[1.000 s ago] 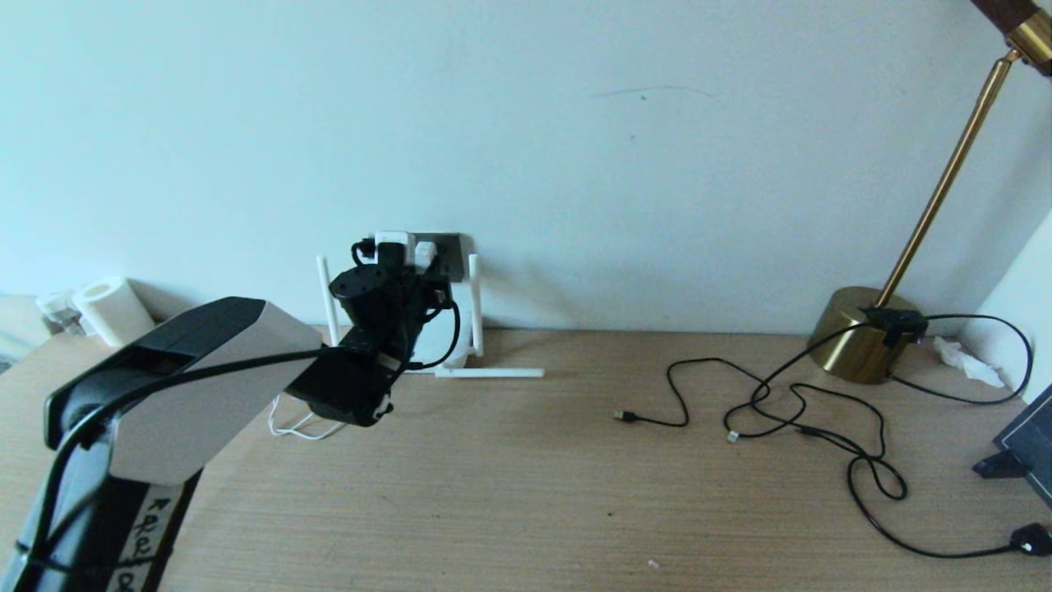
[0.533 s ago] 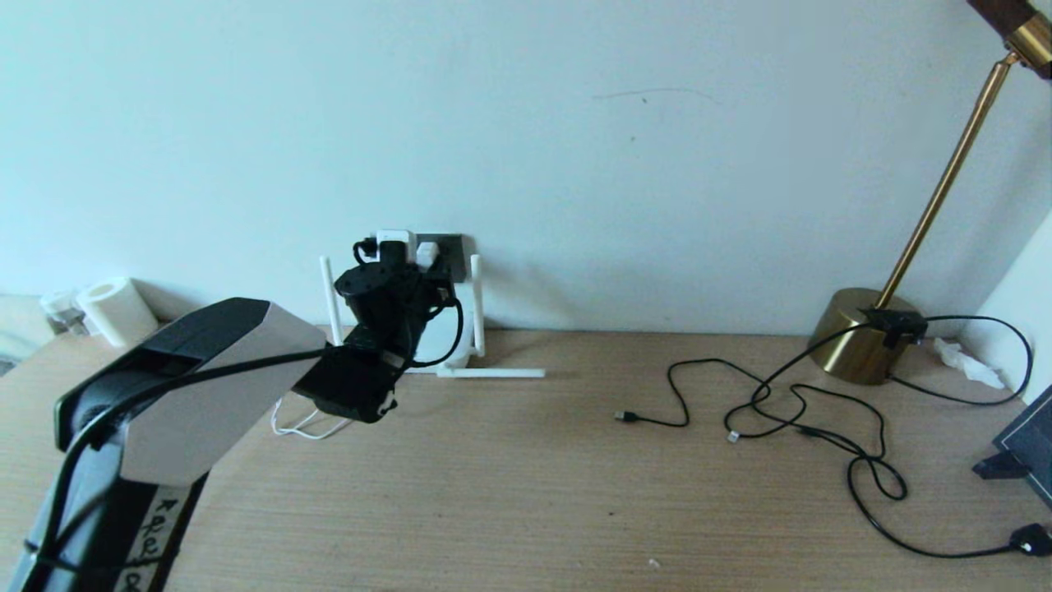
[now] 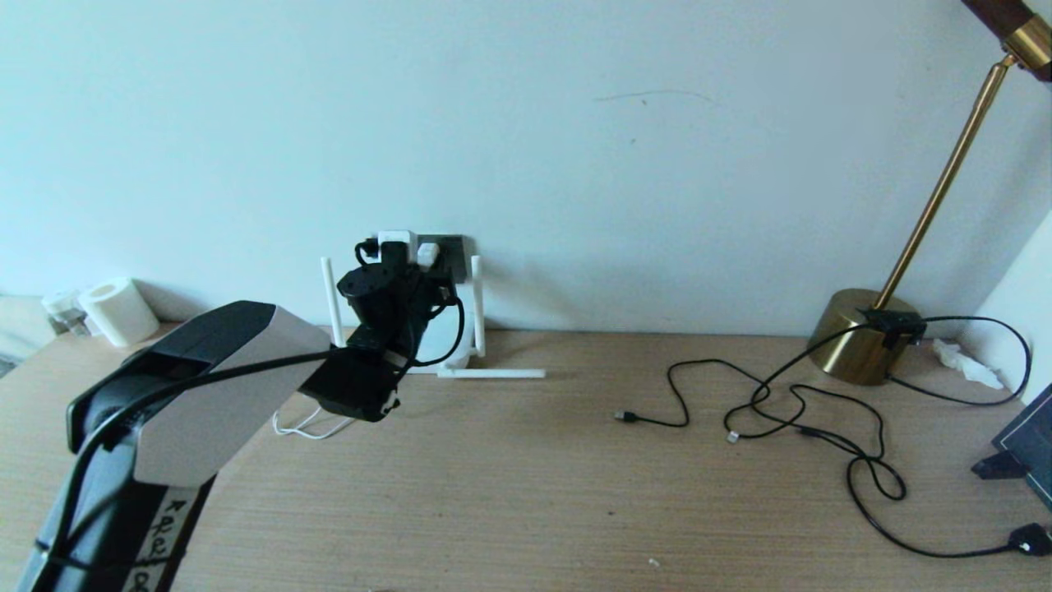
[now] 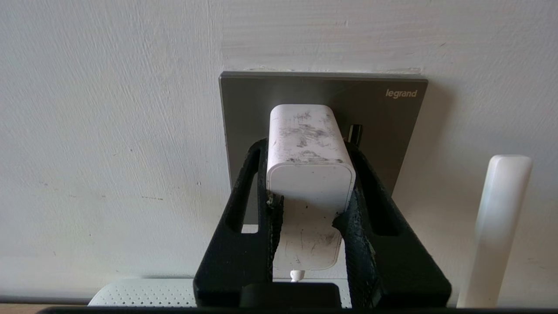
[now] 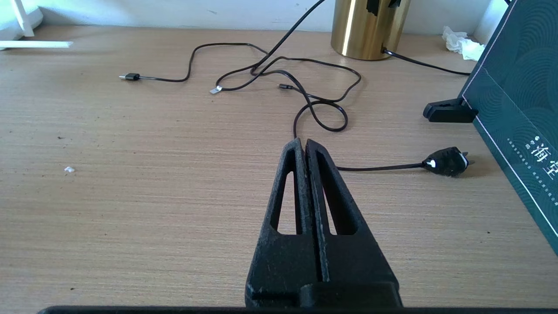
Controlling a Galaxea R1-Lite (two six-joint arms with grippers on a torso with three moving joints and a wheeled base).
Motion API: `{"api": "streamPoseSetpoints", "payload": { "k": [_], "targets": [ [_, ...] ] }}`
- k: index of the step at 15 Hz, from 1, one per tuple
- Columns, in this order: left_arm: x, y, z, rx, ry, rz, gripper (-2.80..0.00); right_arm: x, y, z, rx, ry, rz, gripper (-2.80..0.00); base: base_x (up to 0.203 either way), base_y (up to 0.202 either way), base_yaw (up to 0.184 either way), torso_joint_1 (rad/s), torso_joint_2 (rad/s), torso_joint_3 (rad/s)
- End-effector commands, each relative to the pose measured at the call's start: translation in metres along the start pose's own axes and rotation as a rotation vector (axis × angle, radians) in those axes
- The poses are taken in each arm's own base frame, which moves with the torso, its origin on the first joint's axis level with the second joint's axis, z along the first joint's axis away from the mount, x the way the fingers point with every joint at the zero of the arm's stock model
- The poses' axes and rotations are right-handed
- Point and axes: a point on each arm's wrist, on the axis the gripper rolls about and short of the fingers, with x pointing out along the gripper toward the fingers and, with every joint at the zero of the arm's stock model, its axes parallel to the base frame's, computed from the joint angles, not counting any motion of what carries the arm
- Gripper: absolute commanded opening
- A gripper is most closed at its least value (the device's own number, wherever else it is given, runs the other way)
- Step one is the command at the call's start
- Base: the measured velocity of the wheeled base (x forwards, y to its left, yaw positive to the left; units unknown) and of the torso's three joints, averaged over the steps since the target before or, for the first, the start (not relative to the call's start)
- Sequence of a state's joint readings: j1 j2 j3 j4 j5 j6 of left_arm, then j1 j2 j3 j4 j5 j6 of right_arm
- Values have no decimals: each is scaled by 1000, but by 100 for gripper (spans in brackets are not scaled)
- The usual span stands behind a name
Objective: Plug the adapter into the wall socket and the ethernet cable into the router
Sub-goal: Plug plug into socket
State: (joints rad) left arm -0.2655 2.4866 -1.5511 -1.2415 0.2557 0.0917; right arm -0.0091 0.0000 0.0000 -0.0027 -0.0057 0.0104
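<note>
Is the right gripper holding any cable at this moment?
No: in the right wrist view the right gripper has its fingers pressed together with nothing between them, above the bare table, with the black cables lying beyond it.

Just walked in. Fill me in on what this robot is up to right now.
The left gripper is clamped on the white adapter and holds it against the dark grey wall socket, just above the router; whether the pins are fully in cannot be seen. The right gripper is shut and empty, low over the desk. Whether the ethernet cable is plugged into the router cannot be seen.
</note>
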Motion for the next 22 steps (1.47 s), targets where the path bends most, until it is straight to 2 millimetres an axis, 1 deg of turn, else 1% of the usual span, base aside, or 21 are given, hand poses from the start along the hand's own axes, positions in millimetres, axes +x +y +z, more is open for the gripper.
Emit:
{"api": "streamPoseSetpoints", "payload": {
  "k": [1, 7, 10, 13, 14, 19, 22],
  "targets": [
    [-1, 1, 0, 1, 1, 3, -280, 0, 0, 0, 0, 1, 0, -280, 0, 0, 0, 0, 0, 0],
    [-1, 1, -3, 3, 7, 3, -280, 0, 0, 0, 0, 1, 0, -280, 0, 0, 0, 0, 0, 0],
    [-9, 2, -11, 13, 52, -12, -280, 0, 0, 0, 0, 0, 0, -280, 0, 0, 0, 0, 0, 0],
    [-8, 7, -13, 15, 56, -3, -280, 0, 0, 0, 0, 1, 0, -280, 0, 0, 0, 0, 0, 0],
    [-8, 7, -11, -1, 51, -3, 0, 0, 0, 0, 0, 1, 0, -280, 0, 0, 0, 0, 0, 0],
    [-7, 6, -4, -18, 35, -6, 0, 0, 0, 0, 0, 1, 0, -280, 0, 0, 0, 0, 0, 0],
    [-11, -1, 9, -28, 20, -22, 0, 0, 0, 0, 0, 0, 0, -280, 0, 0, 0, 0, 0, 0]
  ]
}}
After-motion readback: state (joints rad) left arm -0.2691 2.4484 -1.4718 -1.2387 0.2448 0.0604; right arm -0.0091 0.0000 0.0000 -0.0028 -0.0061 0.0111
